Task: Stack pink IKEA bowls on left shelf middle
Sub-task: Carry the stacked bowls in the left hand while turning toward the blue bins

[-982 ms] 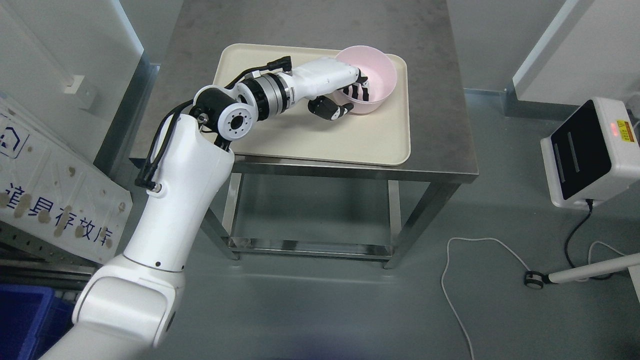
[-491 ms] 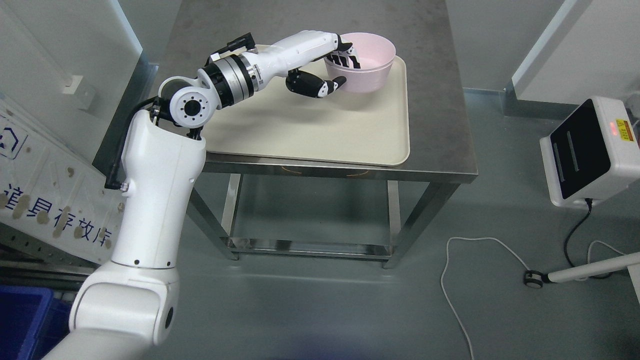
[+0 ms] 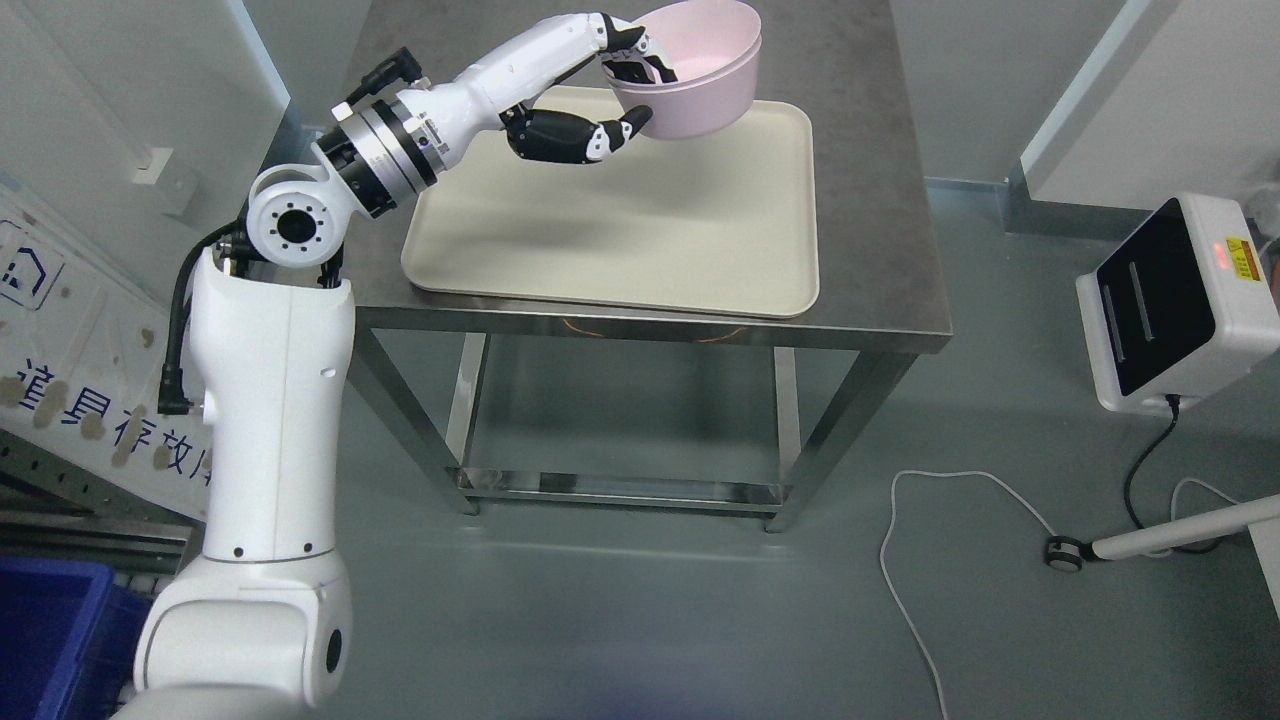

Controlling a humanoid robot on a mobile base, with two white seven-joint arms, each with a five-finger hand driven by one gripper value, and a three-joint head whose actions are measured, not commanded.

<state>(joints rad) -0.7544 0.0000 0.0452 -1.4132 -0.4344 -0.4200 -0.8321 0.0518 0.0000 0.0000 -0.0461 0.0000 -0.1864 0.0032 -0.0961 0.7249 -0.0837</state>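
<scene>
A pink bowl (image 3: 705, 75) hangs in the air above the far edge of the cream tray (image 3: 640, 235), tilted a little. My left hand (image 3: 632, 95) is shut on its near-left rim, fingers inside the bowl and thumb under its outer wall. The left arm reaches up from the lower left of the head view. The tray lies on a steel table (image 3: 880, 250) and has nothing else on it. The right arm does not show.
A white shelf panel with blue print (image 3: 70, 360) leans at the left edge. A blue bin (image 3: 50, 630) sits at the bottom left. A white device with a black face (image 3: 1170, 300) and floor cables (image 3: 960, 500) lie at the right.
My left hand has lifted the pink bowl off the tray and carried it up and to the left. The arm has risen with it.
</scene>
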